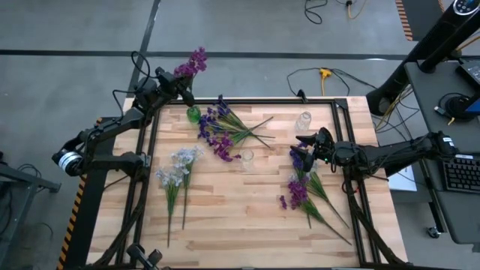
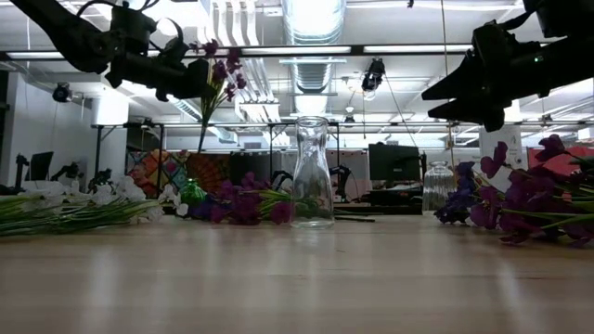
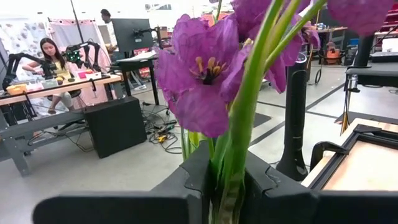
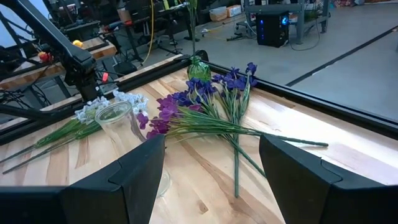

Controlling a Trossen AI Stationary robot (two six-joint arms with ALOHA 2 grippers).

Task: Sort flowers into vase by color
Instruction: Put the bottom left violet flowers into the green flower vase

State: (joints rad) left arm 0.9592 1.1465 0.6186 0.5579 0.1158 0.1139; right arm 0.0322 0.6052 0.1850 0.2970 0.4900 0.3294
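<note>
My left gripper (image 1: 180, 90) is raised over the table's far left corner and shut on a magenta-purple flower (image 1: 195, 62). In the low view that flower's thin stem (image 2: 202, 130) runs down toward the small green vase (image 2: 192, 192). The right wrist view shows the stem reaching the green vase's mouth (image 4: 198, 61). My right gripper (image 4: 211, 155) is open and raised on the right, above blue-violet flowers (image 1: 299, 160) and magenta flowers (image 1: 297, 193) lying flat. A mixed purple and blue pile (image 1: 221, 127) and white-lavender flowers (image 1: 180, 166) also lie on the table. My left gripper pinches the magenta flower's green stem (image 3: 229, 177) between its two fingers (image 3: 193, 180), just below the blossoms (image 3: 199, 74). The fingers lie across the stem, coming roughly level from the table's left side. The flower stands nearly upright and lifted, blossoms above the fingers, stem hanging toward the green vase.
A clear glass vase (image 1: 247, 159) stands mid-table and another clear vase (image 1: 303, 120) near the far right. A black frame rail (image 1: 247, 101) runs along the table's far edge. Bare wood lies along the near edge. A person sits at a desk in the room beyond (image 3: 50, 56).
</note>
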